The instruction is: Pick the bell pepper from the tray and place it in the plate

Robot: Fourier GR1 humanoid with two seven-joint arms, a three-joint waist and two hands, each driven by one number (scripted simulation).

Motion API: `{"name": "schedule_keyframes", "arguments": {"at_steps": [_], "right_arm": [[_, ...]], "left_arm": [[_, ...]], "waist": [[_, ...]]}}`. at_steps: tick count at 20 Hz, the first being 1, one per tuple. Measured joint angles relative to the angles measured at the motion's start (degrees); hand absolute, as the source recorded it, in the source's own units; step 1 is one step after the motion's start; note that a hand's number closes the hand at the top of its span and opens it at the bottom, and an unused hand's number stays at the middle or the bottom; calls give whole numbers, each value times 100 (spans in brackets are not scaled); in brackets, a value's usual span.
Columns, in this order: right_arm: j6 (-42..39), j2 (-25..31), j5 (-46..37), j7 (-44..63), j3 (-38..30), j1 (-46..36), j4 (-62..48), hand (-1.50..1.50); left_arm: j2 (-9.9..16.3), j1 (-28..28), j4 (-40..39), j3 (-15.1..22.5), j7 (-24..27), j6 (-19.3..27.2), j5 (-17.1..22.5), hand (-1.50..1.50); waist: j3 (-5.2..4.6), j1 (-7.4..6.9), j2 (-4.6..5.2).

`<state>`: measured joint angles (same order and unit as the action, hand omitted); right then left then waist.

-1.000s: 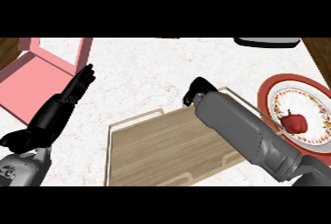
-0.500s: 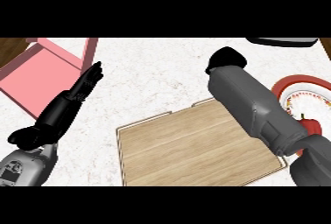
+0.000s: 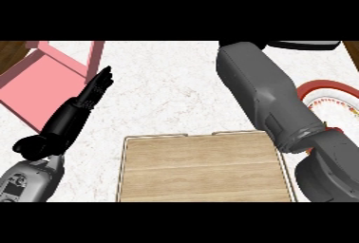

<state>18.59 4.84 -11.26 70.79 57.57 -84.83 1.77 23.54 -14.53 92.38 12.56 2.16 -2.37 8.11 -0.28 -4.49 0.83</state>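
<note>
The bell pepper (light, smooth, best cupped round its body, I'd judge) is hidden; beside the wooden tray, the black left hand rests straight-fingered; right hand unseen.

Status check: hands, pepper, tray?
Left hand open, resting over counter. Right hand out of view; its forearm covers most of the plate. Bell pepper hidden. Tray bare.

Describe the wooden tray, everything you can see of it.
The wooden tray is a flat rectangle of pale planks with the grain running left to right, framed by a thin light rim with two low handle loops on its far edge. It lies flat on the white marbled counter at the view's lower middle. Nothing shows on its boards. The grey right forearm crosses above its right corner.
</note>
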Motion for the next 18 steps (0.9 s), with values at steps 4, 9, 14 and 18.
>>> {"name": "schedule_keyframes", "arguments": {"at_steps": [4, 9, 14, 18], "right_arm": [[13, 118, -222, 27, 183, -156, -159, 150], [2, 394, -412, 45, 333, -188, -180, 150], [126, 663, -499, 17, 374, -23, -180, 150], [336, 844, -566, -15, 401, 133, -180, 150]], "left_arm": [[43, 57, 5, -83, -3, 2, 11, 0], [38, 127, 6, -128, -5, 27, -4, 0], [73, 264, 53, -195, 38, 31, -19, 0], [81, 281, 39, -259, 34, 15, 3, 0]], "waist": [[-2, 102, -20], [1, 214, -35], [9, 295, -58], [14, 351, -65]]}}
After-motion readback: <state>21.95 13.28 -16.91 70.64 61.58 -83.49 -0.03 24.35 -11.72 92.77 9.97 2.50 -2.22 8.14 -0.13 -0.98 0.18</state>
